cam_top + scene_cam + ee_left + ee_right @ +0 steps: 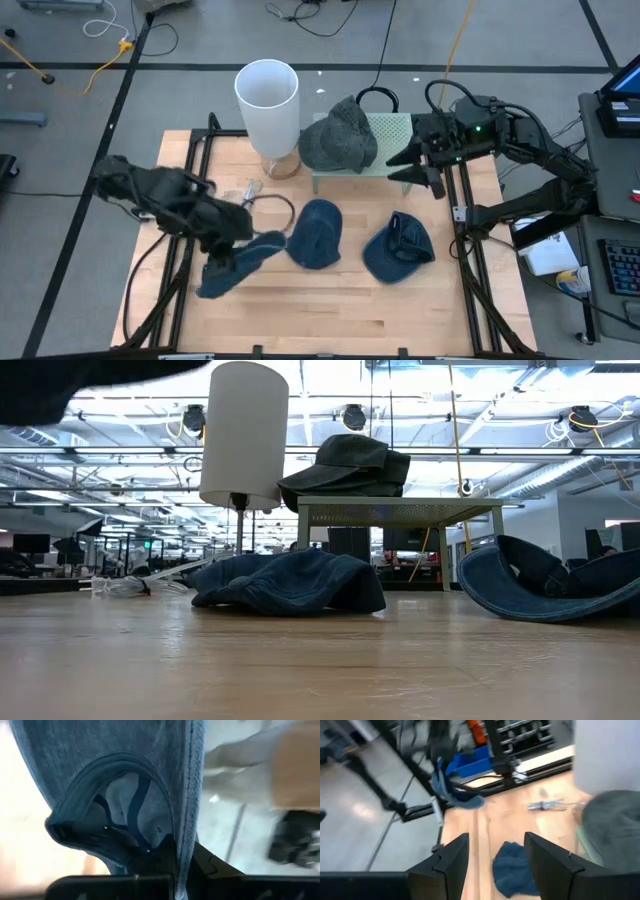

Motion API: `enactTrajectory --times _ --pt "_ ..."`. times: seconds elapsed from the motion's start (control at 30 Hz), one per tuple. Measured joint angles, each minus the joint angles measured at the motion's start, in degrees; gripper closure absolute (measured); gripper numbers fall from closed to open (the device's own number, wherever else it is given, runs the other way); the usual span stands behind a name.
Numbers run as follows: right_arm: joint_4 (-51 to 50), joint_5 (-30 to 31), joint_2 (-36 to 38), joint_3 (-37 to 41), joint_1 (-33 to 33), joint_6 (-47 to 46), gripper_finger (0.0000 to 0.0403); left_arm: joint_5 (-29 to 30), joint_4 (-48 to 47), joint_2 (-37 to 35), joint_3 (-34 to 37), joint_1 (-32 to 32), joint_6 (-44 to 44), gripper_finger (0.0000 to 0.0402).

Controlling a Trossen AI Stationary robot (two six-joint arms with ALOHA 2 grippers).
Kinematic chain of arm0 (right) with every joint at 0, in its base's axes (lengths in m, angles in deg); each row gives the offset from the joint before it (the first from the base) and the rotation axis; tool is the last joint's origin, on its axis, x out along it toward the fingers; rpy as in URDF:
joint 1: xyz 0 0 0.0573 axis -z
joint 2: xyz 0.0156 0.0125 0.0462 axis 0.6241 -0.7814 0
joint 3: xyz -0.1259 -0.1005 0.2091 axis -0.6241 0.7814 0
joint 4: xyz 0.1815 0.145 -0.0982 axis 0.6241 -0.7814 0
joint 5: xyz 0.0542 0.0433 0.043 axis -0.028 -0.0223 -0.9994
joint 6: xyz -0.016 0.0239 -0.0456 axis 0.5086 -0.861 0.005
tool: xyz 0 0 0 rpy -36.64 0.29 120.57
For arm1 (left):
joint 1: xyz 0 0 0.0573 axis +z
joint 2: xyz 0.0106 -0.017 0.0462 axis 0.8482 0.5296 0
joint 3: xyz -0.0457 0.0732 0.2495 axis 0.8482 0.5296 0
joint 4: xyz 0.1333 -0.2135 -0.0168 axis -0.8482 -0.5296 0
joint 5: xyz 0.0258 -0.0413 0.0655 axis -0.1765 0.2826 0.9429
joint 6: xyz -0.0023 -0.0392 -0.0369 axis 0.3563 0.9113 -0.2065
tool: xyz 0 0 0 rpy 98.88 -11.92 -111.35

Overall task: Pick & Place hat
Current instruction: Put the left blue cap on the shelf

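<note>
Left of the white cylindrical lamp shade [267,104], the left claw [222,268] grips a blue denim hat [240,260], mid-carry; placing comes next. The right claw [415,166] waits open.

The small stand [390,135] sits at the table's [330,310] far side, and a hat [340,138] lies on its left end. Just left of the stand is the tall cylinder [268,100]. In front of the stand two hats lie on the table: one [316,233] toward the left, the other [398,248] toward the right. Further left, a hat [240,262] hangs from the left gripper [222,262]. The right gripper [418,165] hovers at the stand's right end.
</note>
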Motion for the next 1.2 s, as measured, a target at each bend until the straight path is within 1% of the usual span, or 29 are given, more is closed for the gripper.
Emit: enactTrajectory --times 0.13,0.27,0.37,0.5,0.57,0.63,0.77,0.83,0.9,1.2 --pt "0.0 -0.4 0.0 0.0 0.0 1.9 0.0205 -3.0 6.4 -2.2 -0.9 1.4 0.3 0.0392" --pt "2.9 -0.3 0.0 0.0 0.0 1.9 0.017 -5.9 11.5 -3.0 -0.9 3.6 2.0 0.0392" --pt "7.2 -0.5 -0.2 0.0 0.0 0.6 0.0136 -8.7 15.0 -2.5 -0.9 6.9 2.9 0.0392" --pt "9.5 -4.5 -1.1 0.0 0.0 0.6 0.0108 -13.8 21.2 -0.9 -0.9 12.6 1.8 0.0392" --pt "10.2 -6.4 -1.9 0.0 -0.3 0.7 0.0105 -17.1 25.1 0.2 -0.9 15.1 1.2 0.0392" --pt "10.4 -6.5 -3.1 0.0 -1.3 1.2 0.0106 -20.9 28.7 1.3 -0.9 17.0 0.3 0.0392" --pt "10.5 -6.8 -5.8 0.0 -3.7 4.5 0.0114 -27.0 32.1 4.1 -0.9 19.5 -0.5 0.0392" --pt "11.5 -9.0 -6.9 0.0 -4.7 5.2 0.0116 -29.2 33.0 5.4 -0.9 20.3 -1.2 0.0392" --pt "12.6 -10.8 -8.1 0.0 -5.8 5.4 0.0116 -30.2 33.8 6.3 -0.9 21.0 -2.2 0.0392" --pt "12.9 -10.9 -13.1 0.0 -10.5 5.4 0.0112 -31.7 34.2 8.1 -0.9 22.9 -6.1 0.0392"
